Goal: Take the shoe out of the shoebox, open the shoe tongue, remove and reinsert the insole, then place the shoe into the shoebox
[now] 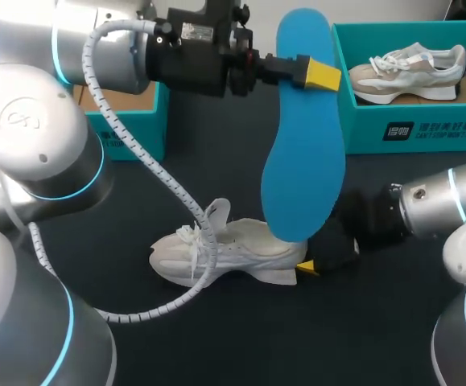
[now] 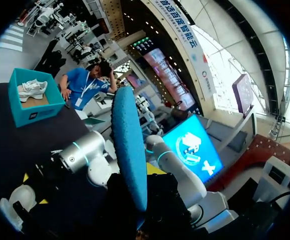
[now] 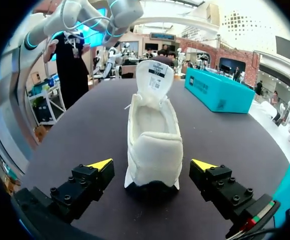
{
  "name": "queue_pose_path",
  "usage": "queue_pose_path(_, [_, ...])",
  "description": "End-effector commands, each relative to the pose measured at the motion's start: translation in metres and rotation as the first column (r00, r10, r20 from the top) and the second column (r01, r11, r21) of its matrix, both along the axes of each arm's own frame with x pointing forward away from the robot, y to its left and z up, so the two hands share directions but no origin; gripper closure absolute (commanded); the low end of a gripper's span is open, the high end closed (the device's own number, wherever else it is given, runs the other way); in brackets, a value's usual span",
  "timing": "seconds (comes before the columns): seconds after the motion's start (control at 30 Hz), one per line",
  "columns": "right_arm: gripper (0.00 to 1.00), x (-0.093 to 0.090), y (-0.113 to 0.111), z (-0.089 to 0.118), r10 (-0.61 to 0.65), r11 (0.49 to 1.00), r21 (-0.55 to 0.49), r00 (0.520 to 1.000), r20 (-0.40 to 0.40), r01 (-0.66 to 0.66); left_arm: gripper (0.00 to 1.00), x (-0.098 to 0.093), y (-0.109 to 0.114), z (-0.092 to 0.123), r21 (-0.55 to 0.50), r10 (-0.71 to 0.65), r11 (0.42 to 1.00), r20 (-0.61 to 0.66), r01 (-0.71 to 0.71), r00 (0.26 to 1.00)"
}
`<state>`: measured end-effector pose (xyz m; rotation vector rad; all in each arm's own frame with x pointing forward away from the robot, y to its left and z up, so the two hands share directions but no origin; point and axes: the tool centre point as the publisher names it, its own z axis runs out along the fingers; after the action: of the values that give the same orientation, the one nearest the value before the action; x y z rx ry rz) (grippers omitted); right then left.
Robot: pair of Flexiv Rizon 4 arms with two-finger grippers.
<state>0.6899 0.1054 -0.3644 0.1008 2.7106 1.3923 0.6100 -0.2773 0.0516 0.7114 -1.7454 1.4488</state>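
A white shoe point(image 1: 224, 253) lies on the dark table with its tongue point(image 3: 155, 75) pulled up. Above its heel end hangs a blue insole point(image 1: 301, 129), and my left gripper point(image 1: 307, 71) is shut on the insole's upper part. In the left wrist view the insole point(image 2: 129, 150) shows edge-on and hides the fingers. My right gripper point(image 3: 151, 167) stands open at table level. The shoe's heel point(image 3: 152, 170) sits between its yellow fingertips point(image 3: 99, 164), with a gap on each side. In the head view this gripper point(image 1: 321, 261) is right behind the heel.
A teal shoebox point(image 1: 426, 133) at the back right holds a second pale shoe point(image 1: 410, 72). Another teal box point(image 1: 128, 121) stands at the back left, partly hidden by my left arm. A ribbed cable point(image 1: 148, 173) droops from that arm across the shoe's laces.
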Motion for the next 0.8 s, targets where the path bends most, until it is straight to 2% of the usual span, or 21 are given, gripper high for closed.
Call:
queue_pose_path(0.03, [0.0,-0.005,-0.005,0.018,-0.026,0.979,-0.201,0.999,-0.018,0.022,1.0,-0.001,-0.001,-0.001,0.001,0.002,1.0,0.0,-0.002,1.0])
queue_pose_path(0.33, [0.0,-0.004,-0.002,0.03,-0.057,0.928,-0.37,0.997,-0.055,0.033,1.0,-0.001,-0.001,-0.001,0.001,0.002,1.0,0.0,-0.002,1.0])
queue_pose_path(0.4, [0.0,-0.003,0.001,0.032,-0.088,0.911,-0.411,0.992,-0.093,0.042,1.0,-0.001,-0.001,-0.001,0.001,0.002,1.0,0.0,-0.002,1.0])
queue_pose_path(0.47, [0.0,-0.002,0.002,0.033,-0.157,0.877,-0.471,0.983,-0.098,0.093,1.0,-0.001,-0.001,-0.001,0.001,0.002,1.0,0.0,-0.002,1.0])
queue_pose_path(0.8, [0.0,-0.002,0.002,0.033,-0.157,0.877,-0.471,0.983,-0.098,0.093,1.0,-0.001,-0.001,-0.001,0.001,0.002,1.0,0.0,-0.002,1.0])
